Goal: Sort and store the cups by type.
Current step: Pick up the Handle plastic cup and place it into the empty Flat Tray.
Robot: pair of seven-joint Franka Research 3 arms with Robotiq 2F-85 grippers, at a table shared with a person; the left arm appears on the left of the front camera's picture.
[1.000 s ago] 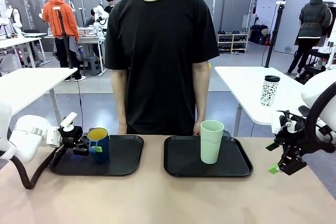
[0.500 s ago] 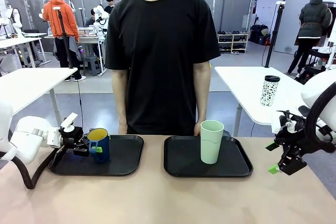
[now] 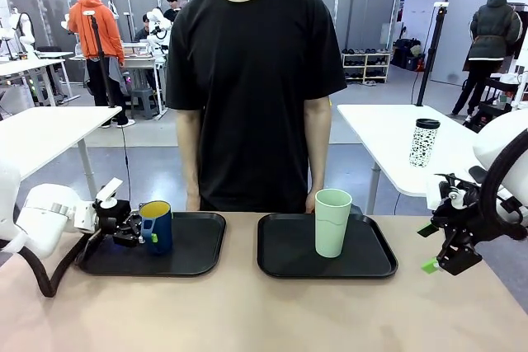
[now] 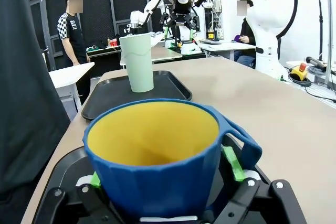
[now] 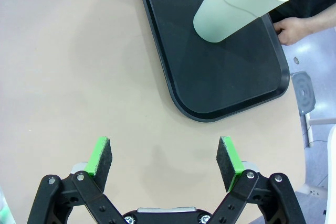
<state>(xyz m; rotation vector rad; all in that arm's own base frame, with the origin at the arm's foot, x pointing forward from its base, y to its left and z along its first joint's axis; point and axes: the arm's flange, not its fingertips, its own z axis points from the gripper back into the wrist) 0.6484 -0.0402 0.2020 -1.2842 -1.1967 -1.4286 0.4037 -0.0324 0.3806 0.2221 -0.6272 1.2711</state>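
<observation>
At the bottom of the left wrist view the left gripper stands spread, its green pads flanking the blue mug without pinching it; the mug looks set down on the left tray, probably its sorted place. It is glossy, faceted, yellow inside, with a looped handle. At the right edge of the front view the right gripper hangs wide and empty over bare tan tabletop. Farther in, right of centre, the smooth, tapered mint tumbler stands upright on the right tray, a matte black rimmed one
</observation>
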